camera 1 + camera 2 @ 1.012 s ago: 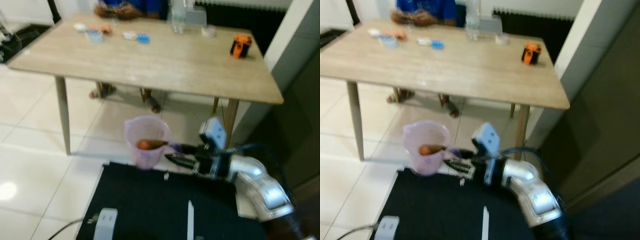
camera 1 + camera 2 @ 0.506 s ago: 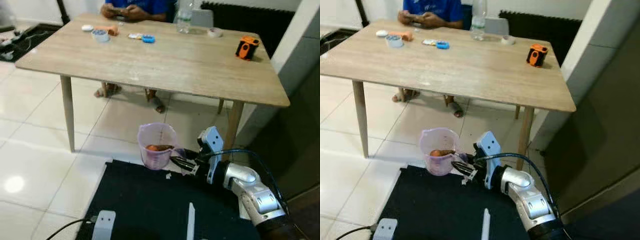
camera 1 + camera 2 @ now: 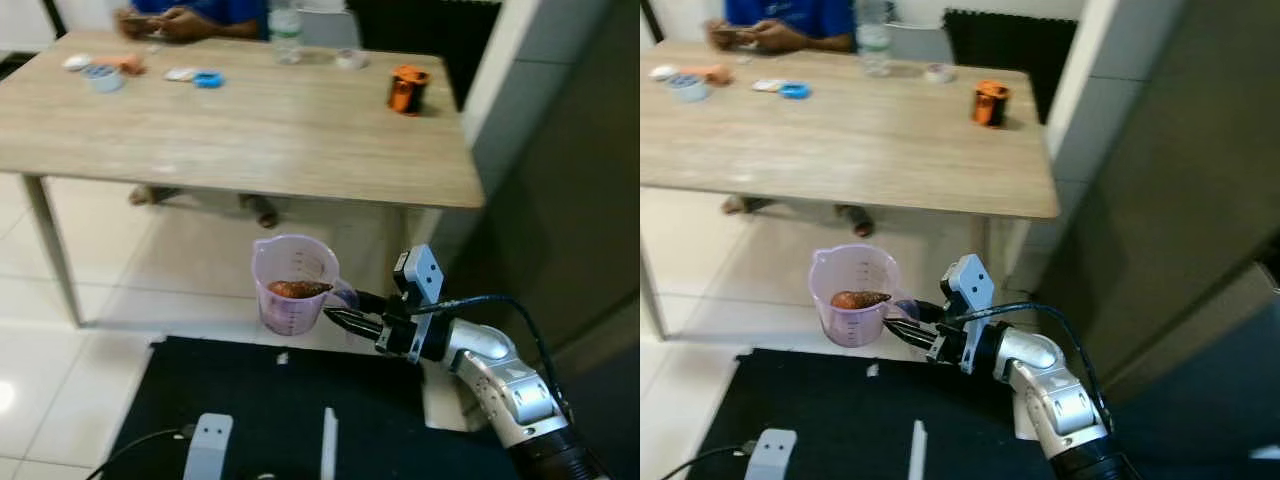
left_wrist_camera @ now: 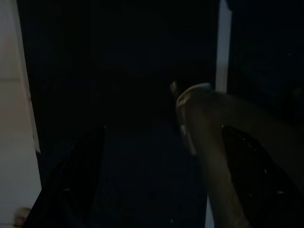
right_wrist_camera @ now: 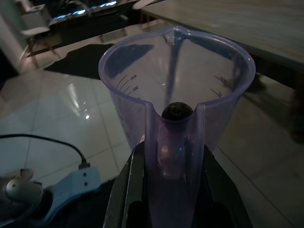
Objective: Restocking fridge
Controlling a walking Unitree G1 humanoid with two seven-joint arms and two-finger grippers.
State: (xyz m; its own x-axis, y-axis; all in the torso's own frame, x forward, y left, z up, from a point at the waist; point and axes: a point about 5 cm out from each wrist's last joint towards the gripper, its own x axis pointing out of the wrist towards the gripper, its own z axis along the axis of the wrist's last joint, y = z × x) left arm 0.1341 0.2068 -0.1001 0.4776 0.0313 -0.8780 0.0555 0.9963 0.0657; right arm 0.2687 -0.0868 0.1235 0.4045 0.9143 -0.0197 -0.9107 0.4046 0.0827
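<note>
Just below the middle of the frame, the right gripper (image 3: 340, 308) has its two black fingers pinched on the handle of a clear lilac plastic measuring jug (image 3: 293, 284), upright in the air. Inside lies a small orange-brown lump (image 3: 295, 289), too blurred to name. Behind stands a pale wood-grain table (image 3: 250, 130) carrying a squat orange tape measure. The left gripper's spread I cannot tell; its wrist view is dark.

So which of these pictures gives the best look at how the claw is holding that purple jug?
The right wrist view: it looks straight along the right claw, whose fingers pinch the jug's handle. The two eye views show the whole jug held out in front, with something brown-orange inside, but the grip is small there. The left wrist view is dark.
</note>
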